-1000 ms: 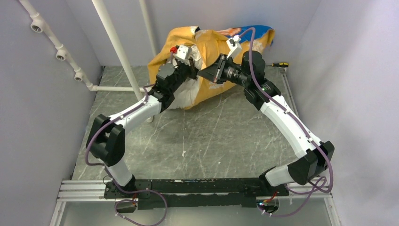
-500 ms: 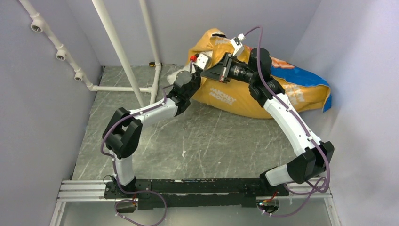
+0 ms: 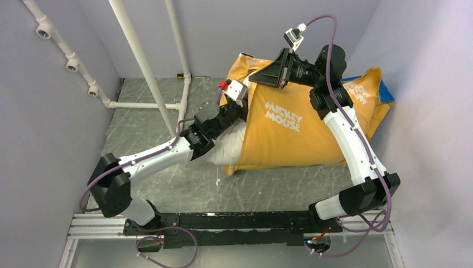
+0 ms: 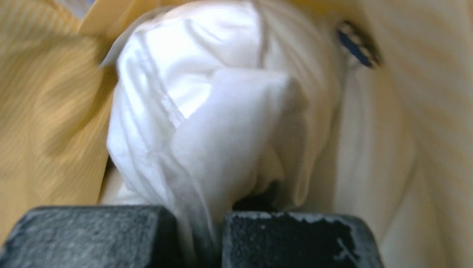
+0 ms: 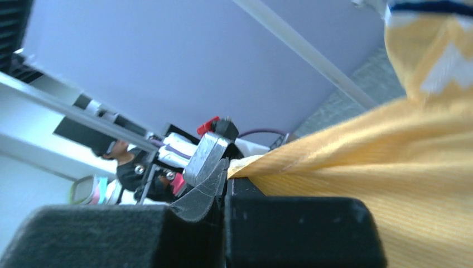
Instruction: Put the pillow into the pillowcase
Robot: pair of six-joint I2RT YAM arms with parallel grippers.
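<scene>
Left wrist: pillow fold pinched by left gripper inside pillowcase; pillowcase rim pinched by right gripper near far edge.

"What's under you?"

"A grey marbled table with white veins. My arms' bases sit on a metal rail along its near edge."

"What's lying on it?"

"The pillowcase, yellow side up, across the far right part. The pillow sticks out of its left end onto the top. White pipes stand at far left. A small white scrap lies near the middle."
</scene>
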